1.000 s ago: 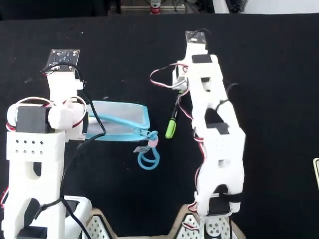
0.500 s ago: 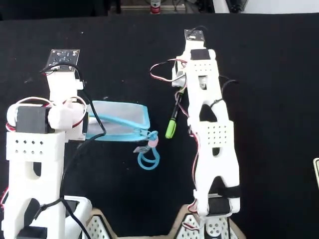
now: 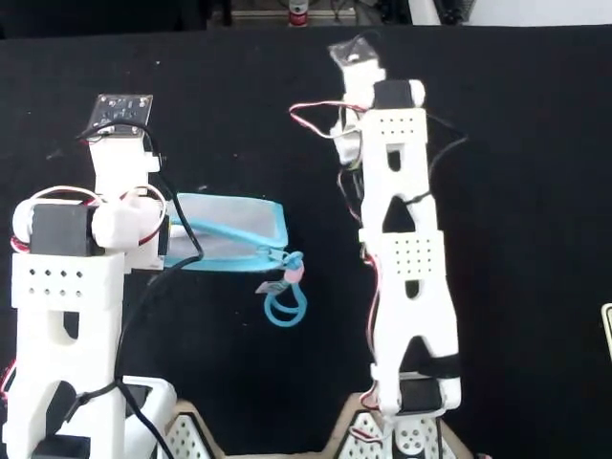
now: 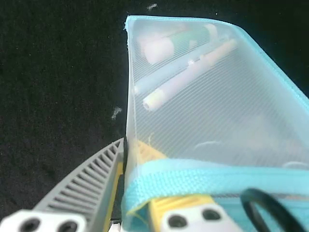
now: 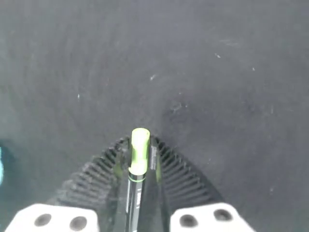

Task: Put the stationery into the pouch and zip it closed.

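A translucent pouch (image 3: 228,234) with light blue trim lies left of centre on the black table, its zipper pull and blue loop (image 3: 285,302) at the end facing the right arm. Several pens (image 4: 186,79) show through its mesh. My left gripper (image 4: 129,144) is shut on the pouch's (image 4: 212,130) other end, one grey finger (image 4: 89,191) outside the mesh. My right gripper (image 5: 139,140) is shut on a black pen with a green cap (image 5: 139,147), held above bare cloth. The right arm (image 3: 397,191) stretches toward the table's far side, right of the pouch.
Black cloth (image 3: 516,191) covers the whole table. A pale object (image 3: 607,330) pokes in at the right edge. Both arm bases (image 3: 287,430) stand at the near edge. Small items (image 3: 298,13) sit beyond the far edge.
The right arm has swung farther back and the green-capped pen has left its spot on the cloth beside the pouch. The left arm and pouch have not moved.
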You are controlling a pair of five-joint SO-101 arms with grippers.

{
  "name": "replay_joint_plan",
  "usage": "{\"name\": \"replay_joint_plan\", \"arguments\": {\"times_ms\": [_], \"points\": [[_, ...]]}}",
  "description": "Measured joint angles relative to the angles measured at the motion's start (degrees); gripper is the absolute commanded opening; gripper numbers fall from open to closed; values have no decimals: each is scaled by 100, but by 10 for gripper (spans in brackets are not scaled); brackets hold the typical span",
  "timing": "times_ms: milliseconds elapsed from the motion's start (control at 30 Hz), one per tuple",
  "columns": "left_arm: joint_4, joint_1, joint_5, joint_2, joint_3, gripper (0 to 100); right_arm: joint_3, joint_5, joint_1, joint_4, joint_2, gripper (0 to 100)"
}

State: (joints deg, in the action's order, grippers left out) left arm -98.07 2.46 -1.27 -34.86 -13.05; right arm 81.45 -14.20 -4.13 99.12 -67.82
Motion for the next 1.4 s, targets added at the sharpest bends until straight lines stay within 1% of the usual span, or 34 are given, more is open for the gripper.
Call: {"name": "replay_joint_plan", "arguments": {"times_ms": [100,167,300,533,567,633,700,767,1000,1167,1233,1400], "points": [[0,0,0,0,0,30,-18,-457,0,0,-202,115],[0,0,0,0,0,30,-70,-598,0,0,-325,137],[0,0,0,0,0,30,-97,-659,0,0,-492,115],[0,0,0,0,0,30,-132,-668,0,0,-519,109],[0,0,0,0,0,30,-132,-668,0,0,-519,87],[0,0,0,0,0,30,-132,-668,0,0,-519,8],[0,0,0,0,0,30,-132,-668,9,0,-615,25],[0,0,0,0,0,30,-123,-756,35,0,-677,9],[0,0,0,0,0,30,-114,-853,246,0,-642,11],[0,0,0,0,0,30,-457,-862,677,18,-167,11],[0,0,0,0,0,30,-888,-862,826,18,264,11],[0,0,0,0,0,30,-2541,-905,826,18,1697,11]]}}
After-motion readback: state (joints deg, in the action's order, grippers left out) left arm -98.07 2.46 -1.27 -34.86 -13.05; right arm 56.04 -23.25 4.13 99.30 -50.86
